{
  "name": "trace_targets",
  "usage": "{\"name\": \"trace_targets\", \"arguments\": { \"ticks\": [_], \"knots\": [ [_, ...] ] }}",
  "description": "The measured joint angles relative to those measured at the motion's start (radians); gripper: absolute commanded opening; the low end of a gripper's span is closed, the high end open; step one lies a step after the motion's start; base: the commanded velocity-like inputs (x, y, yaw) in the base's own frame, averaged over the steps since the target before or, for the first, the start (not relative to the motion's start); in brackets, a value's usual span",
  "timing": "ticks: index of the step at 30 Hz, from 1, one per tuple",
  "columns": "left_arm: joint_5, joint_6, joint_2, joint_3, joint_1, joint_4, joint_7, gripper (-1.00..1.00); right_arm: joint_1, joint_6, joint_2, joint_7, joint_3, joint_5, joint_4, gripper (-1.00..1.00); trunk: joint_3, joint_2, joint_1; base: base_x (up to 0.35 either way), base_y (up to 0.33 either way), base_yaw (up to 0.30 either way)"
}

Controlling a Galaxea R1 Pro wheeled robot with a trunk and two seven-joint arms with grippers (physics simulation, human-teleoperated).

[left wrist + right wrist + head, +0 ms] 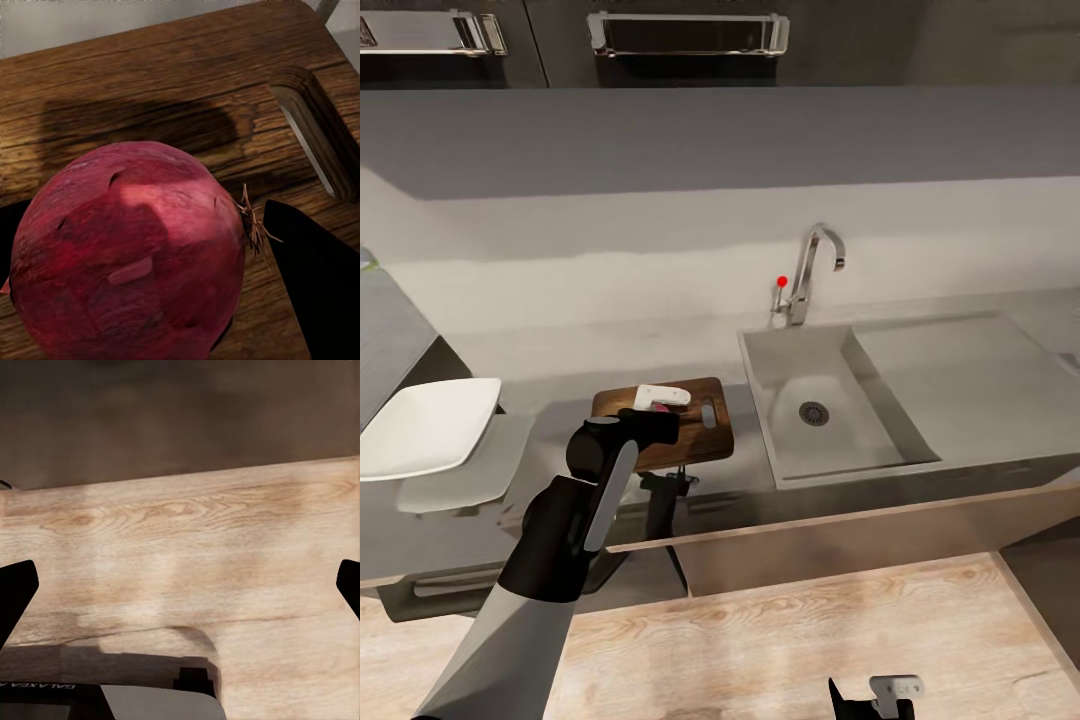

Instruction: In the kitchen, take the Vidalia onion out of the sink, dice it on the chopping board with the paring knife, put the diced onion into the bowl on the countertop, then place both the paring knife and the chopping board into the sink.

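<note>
While the left arm reaches out over the counter, its left gripper [656,408] hangs just above the chopping board [705,433], and between its dark fingers [319,285] sits the Vidalia onion [131,251], clasped from both sides. Seen from the wrist, the onion is a deep pinkish-red ball with a slightly glossy skin, small nicks and scuffs across it, and a dry tuft of brownish roots sticking out toward one finger. Beneath it lies the board's brown wood grain, carrying a dark shadow, with the slot-shaped handle hole [315,135] just beyond the finger; I cannot tell whether the onion touches the wood. Off to the gripper's left rests the white square bowl [428,428] on the grey countertop [560,360]. To its right, just past the board's end, is the sink [815,410], its basin showing a round drain, with the chrome tap [810,270] behind. Low by the wooden floor [195,555], the right gripper [180,585] has its black fingertips spread wide apart with nothing between them.
</note>
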Motion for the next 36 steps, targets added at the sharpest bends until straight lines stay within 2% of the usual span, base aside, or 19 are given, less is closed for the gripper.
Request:
{"name": "trace_targets", "arguments": {
  "ticks": [34,35,36],
  "knots": [
    [0.000,0.000,0.000,0.000,0.000,0.001,0.000,-1.00,0.000,0.000,0.000,-0.001,0.000,0.000,0.000,1.00,0.005,0.000,0.000,0.004,0.021,0.000],
    [0.000,0.000,0.000,0.000,0.000,0.001,0.000,1.00,0.000,0.000,0.000,-0.001,0.000,0.000,0.000,1.00,0.005,0.000,0.000,0.000,0.000,0.000],
    [0.000,0.000,0.000,0.000,0.000,0.000,0.000,1.00,0.000,0.000,0.000,-0.001,0.000,0.000,0.000,1.00,0.005,0.000,0.000,0.000,0.000,0.000]
  ]
}}
